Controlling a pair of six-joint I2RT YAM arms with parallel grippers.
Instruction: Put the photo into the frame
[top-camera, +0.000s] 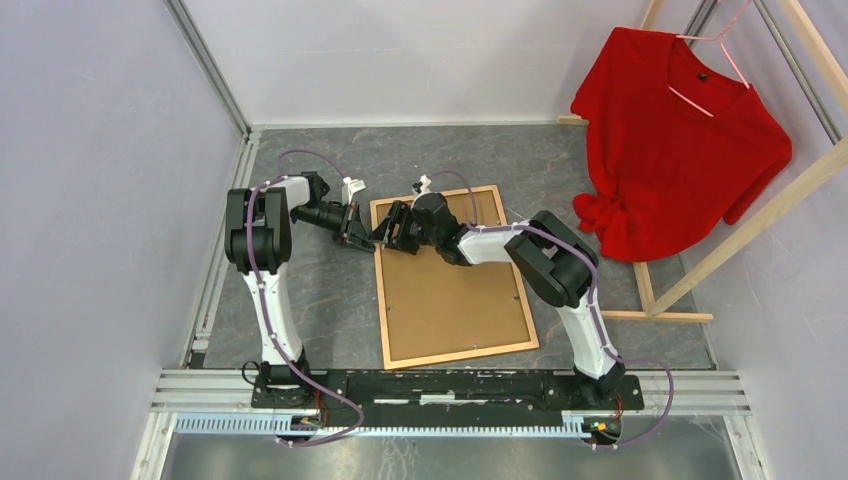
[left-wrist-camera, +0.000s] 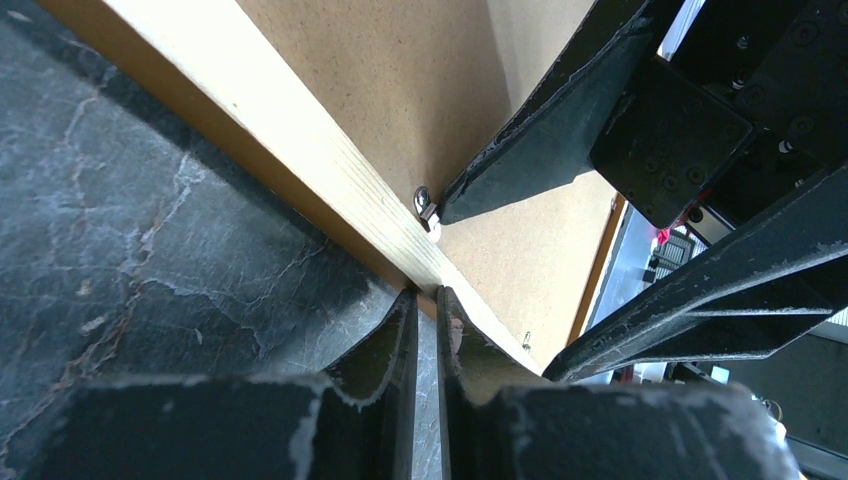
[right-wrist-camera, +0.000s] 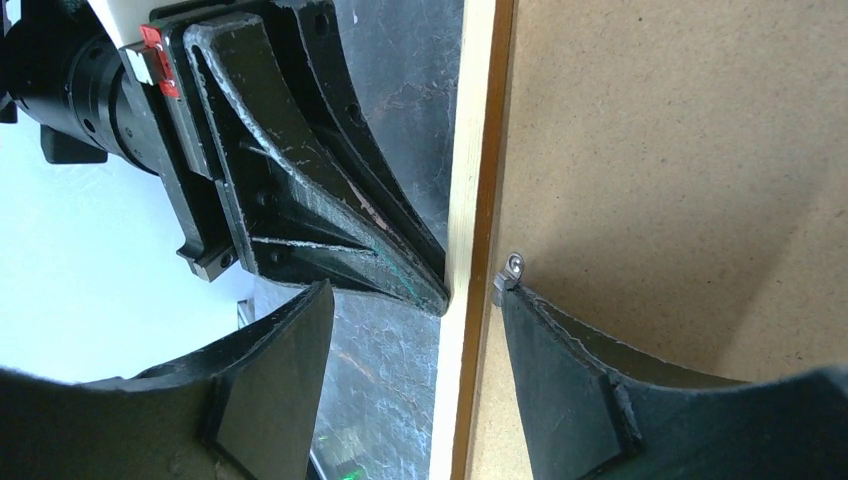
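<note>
The frame (top-camera: 383, 300) lies face down on the dark table, with a brown backing board (top-camera: 450, 290) inside its rails. The photo is not in view. My left gripper (top-camera: 362, 235) is shut and empty, its tips (left-wrist-camera: 427, 292) pressed against the outer side of the frame's left rail (left-wrist-camera: 300, 140). My right gripper (top-camera: 388, 230) is open and straddles that rail (right-wrist-camera: 470, 150) near the far left corner. One of its fingers (right-wrist-camera: 560, 370) touches a small metal tab (right-wrist-camera: 513, 266) on the board (right-wrist-camera: 650, 150). The tab also shows in the left wrist view (left-wrist-camera: 424, 203).
A red shirt (top-camera: 680, 140) hangs on a pale wooden clothes rack (top-camera: 760, 215) at the back right. Enclosure walls stand on the left and at the back. An aluminium rail (top-camera: 450, 390) carrying the arm bases runs along the near edge.
</note>
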